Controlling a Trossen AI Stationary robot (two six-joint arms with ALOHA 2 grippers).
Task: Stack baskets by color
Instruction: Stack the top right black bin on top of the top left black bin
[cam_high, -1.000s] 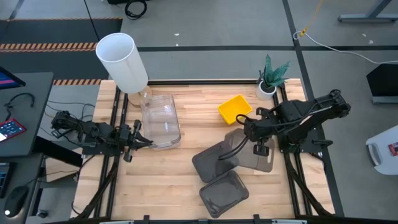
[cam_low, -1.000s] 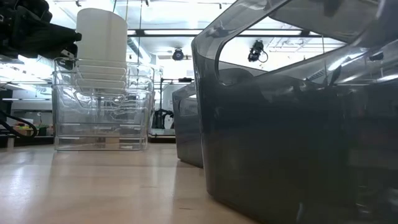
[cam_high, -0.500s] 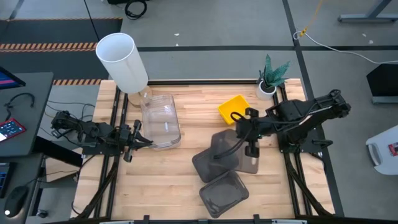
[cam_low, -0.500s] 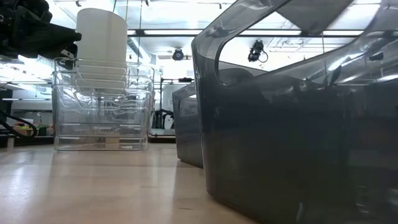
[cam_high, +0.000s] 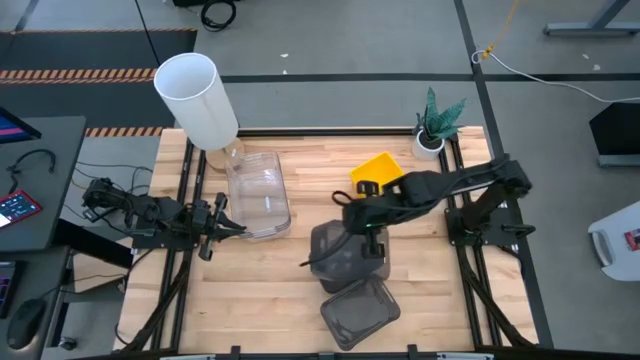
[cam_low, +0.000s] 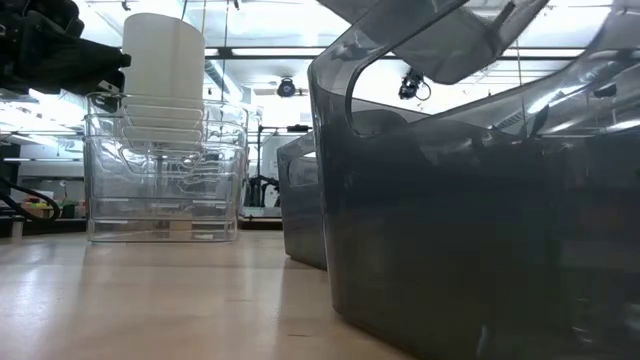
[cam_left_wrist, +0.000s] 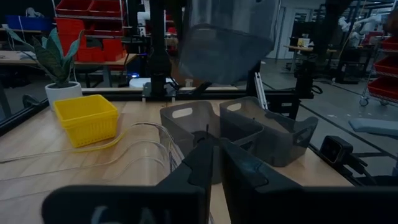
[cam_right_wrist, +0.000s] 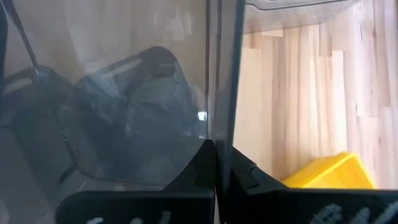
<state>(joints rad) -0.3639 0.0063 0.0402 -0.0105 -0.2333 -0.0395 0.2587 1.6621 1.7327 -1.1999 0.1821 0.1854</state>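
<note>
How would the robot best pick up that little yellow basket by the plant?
Probably by its rim. The yellow basket sits upright and open-topped, so fingers could come straight down and pinch one thin side wall. The side facing away from the potted plant looks freest, though the right gripper is busy with a grey basket.

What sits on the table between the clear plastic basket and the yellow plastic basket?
Nothing: in the high view, only bare wooden tabletop lies between the clear plastic basket and the yellow plastic basket.
</note>
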